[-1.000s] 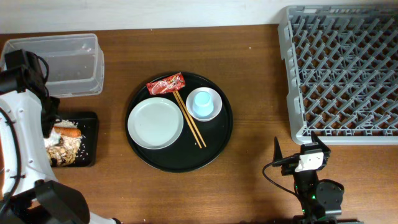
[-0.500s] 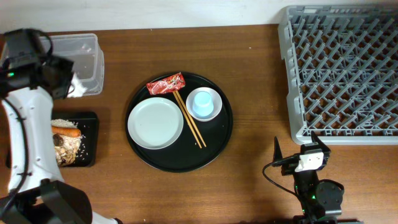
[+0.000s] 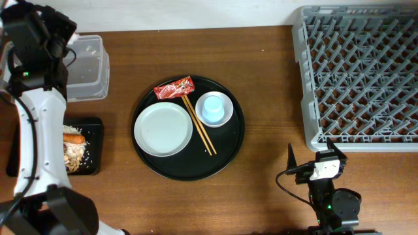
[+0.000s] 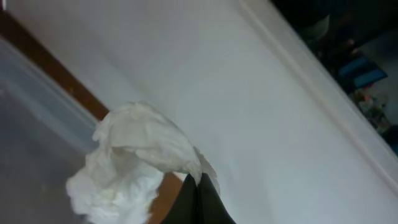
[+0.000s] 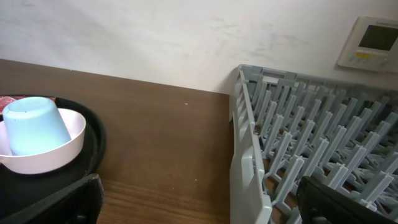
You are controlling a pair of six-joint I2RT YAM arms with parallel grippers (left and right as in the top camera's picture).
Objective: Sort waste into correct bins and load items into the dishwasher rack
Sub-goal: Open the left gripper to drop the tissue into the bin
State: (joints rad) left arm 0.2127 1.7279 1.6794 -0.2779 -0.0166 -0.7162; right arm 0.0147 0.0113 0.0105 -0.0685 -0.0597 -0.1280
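Red snack wrapper (image 3: 174, 87) bears print too small to read.

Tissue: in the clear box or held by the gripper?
Held. Left wrist view shows the crumpled white tissue pinched at the tips of the shut left gripper, over the clear box, not lying in it.

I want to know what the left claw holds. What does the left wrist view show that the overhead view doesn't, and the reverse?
Left wrist only: the tissue pinched in the shut left claw. Overhead only: the wrapper, dish, cup and chopsticks on the round tray, the rack, and scraps in the black tray. Both: the clear box.
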